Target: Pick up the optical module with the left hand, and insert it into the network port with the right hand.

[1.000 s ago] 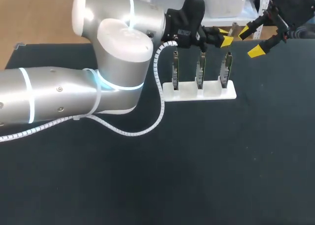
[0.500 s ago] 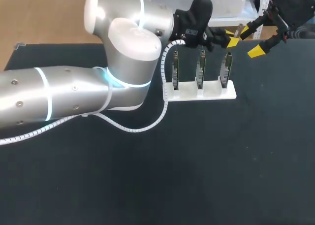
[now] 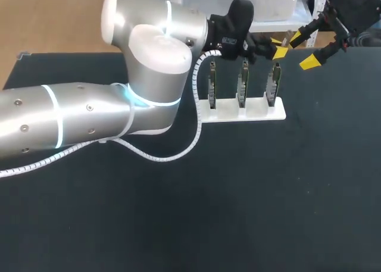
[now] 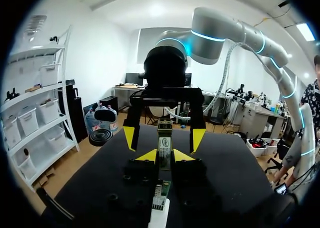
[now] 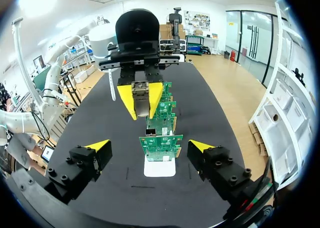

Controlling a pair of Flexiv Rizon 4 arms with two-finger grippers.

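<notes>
Tabletop (image 3: 238,194), black and matte, fills most of the head view. Over its left half lies the thick silver left arm (image 3: 89,111) with glowing blue rings, entering from the left edge and bending up toward the upper middle of the frame. A white coiled cable (image 3: 193,126) loops down from its wrist and back along the arm. The black right arm (image 3: 351,13) enters at the upper right corner.

Just right of the upper middle stands a flat white plastic rack (image 3: 241,111) carrying three green circuit boards (image 3: 243,84), upright on edge, side by side and apart from each other.

The black left gripper (image 3: 276,46) hovers above the rightmost board, and the right gripper (image 3: 302,50) sits just to its right, facing it; the two are near but not touching.

In the right wrist view the right gripper (image 5: 149,147) has its yellow-tipped fingers spread wide with nothing between them, the row of boards (image 5: 161,143) ahead of it. Beyond the boards, the left gripper (image 5: 141,101) clamps its yellow tips on both sides of a small silver metal optical module (image 5: 141,102), held in the air above the far end of the row.

The left wrist view shows the same hold: the module (image 4: 164,147) is pinched between the left gripper's (image 4: 164,155) tips, pointing toward the spread right gripper (image 4: 164,138) just ahead
</notes>
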